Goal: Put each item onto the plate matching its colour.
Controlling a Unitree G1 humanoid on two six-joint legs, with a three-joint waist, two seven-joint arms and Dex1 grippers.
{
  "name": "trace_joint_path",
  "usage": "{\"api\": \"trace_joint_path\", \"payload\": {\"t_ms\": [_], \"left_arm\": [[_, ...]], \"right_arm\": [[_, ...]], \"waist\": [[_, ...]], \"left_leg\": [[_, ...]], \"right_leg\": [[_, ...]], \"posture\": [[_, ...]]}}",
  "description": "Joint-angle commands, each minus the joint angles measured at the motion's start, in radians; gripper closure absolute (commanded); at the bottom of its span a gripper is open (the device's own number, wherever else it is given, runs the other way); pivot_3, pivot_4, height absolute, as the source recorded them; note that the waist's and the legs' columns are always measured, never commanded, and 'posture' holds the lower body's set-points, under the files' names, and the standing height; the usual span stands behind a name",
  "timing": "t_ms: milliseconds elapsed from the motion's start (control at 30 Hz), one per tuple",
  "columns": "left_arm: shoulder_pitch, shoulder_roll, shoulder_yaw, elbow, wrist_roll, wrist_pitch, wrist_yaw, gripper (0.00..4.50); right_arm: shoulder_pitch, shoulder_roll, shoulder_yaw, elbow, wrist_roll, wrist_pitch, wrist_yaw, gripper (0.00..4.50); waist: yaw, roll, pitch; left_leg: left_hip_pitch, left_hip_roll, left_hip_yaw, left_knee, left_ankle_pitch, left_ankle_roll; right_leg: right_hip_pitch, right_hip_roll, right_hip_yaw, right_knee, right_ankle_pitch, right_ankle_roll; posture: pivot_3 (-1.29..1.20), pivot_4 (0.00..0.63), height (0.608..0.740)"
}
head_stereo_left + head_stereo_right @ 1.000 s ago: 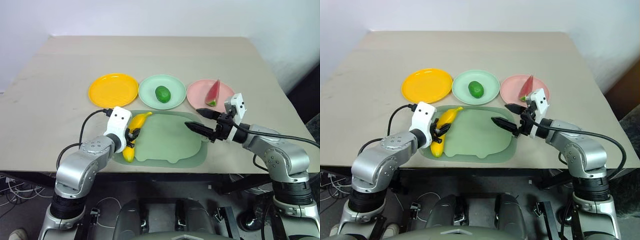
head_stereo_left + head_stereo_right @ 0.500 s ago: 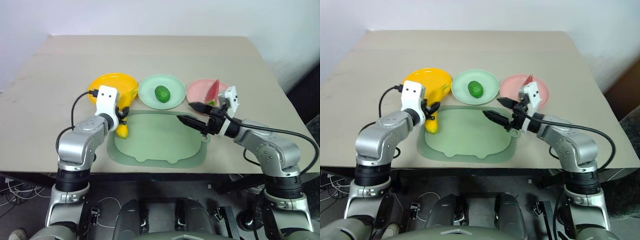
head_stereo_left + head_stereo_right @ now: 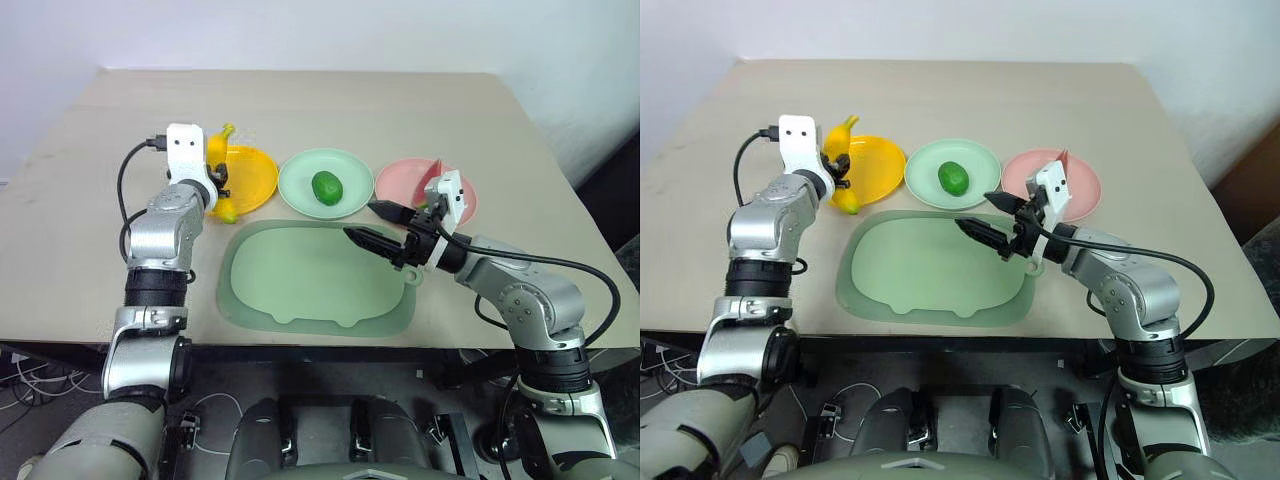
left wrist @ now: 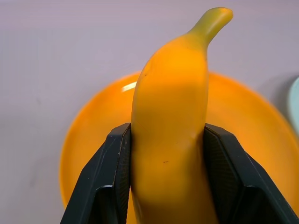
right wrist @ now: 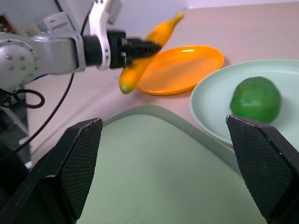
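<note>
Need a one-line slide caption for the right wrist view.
Left end effector holds the banana above the yellow-orange plate; lime sits on the mint plate.

A beige table is sitting against a pale wall, its top mostly bare toward the far edge. Three round plates are lying in a row across the middle of the table: a yellow-orange plate toward the left edge, a pale mint green plate at the centre, and a pink plate toward the right edge. A large pale green tray with rounded corners is lying flat just in front of the plates, near the table's near edge, its surface looking bare.
</note>
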Motion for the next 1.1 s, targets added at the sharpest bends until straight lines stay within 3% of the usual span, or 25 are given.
{"api": "trace_joint_path", "payload": {"t_ms": [33, 300, 567, 733, 900, 1100], "left_arm": [[-0.064, -0.002, 0.027, 0.096, 0.002, -0.084, -0.008, 2.65], [-0.108, 0.006, 0.023, 0.209, 0.008, -0.157, -0.058, 2.65], [-0.083, 0.003, 0.027, 0.152, 0.005, -0.154, -0.069, 0.02], [0.087, 0.002, -0.031, -0.077, 0.020, -0.334, -0.181, 0.02], [0.290, 0.014, -0.034, -0.360, -0.082, -0.341, -0.363, 0.02], [0.491, 0.055, -0.022, -0.545, -0.131, -0.361, -0.477, 0.02]], "right_arm": [[-0.022, 0.013, -0.002, -0.012, -0.010, -0.036, -0.006, 0.00], [-0.007, 0.031, 0.002, -0.029, -0.020, -0.043, -0.022, 0.00], [-0.005, 0.038, 0.009, -0.016, -0.041, -0.057, -0.025, 0.00], [0.001, 0.048, 0.009, -0.029, -0.040, -0.057, -0.035, 0.00], [0.009, 0.047, -0.003, -0.037, -0.038, -0.063, -0.039, 0.00], [0.030, 0.042, -0.018, -0.048, -0.035, -0.068, -0.044, 0.00]], "waist": [[0.000, 0.000, 0.000], [-0.001, 0.000, 0.000], [-0.001, 0.000, 0.000], [-0.005, 0.000, 0.000], [-0.004, 0.000, 0.000], [-0.001, 0.000, 0.000]], "left_leg": [[0.000, 0.000, 0.000, 0.000, 0.000, 0.000], [0.000, 0.000, 0.000, 0.000, 0.000, 0.000], [0.000, 0.000, 0.000, 0.000, 0.000, 0.000], [0.000, 0.000, 0.001, 0.000, 0.000, 0.000], [0.000, 0.000, 0.001, 0.001, 0.000, 0.000], [0.000, 0.001, 0.001, 0.001, 0.000, 0.000]], "right_leg": [[0.000, 0.000, 0.000, 0.000, 0.000, 0.000], [0.000, 0.000, 0.000, 0.000, 0.000, 0.000], [0.000, 0.000, 0.000, 0.000, 0.000, 0.000], [-0.001, 0.000, 0.001, 0.001, 0.000, 0.000], [-0.001, 0.000, 0.001, 0.002, 0.000, 0.000], [0.000, 0.000, 0.001, 0.002, 0.000, 0.000]], "posture": [[0.00, 0.150, 0.695], [0.00, 0.150, 0.695], [0.00, 0.150, 0.695], [0.00, 0.150, 0.695], [0.00, 0.150, 0.695], [0.00, 0.150, 0.695]]}}
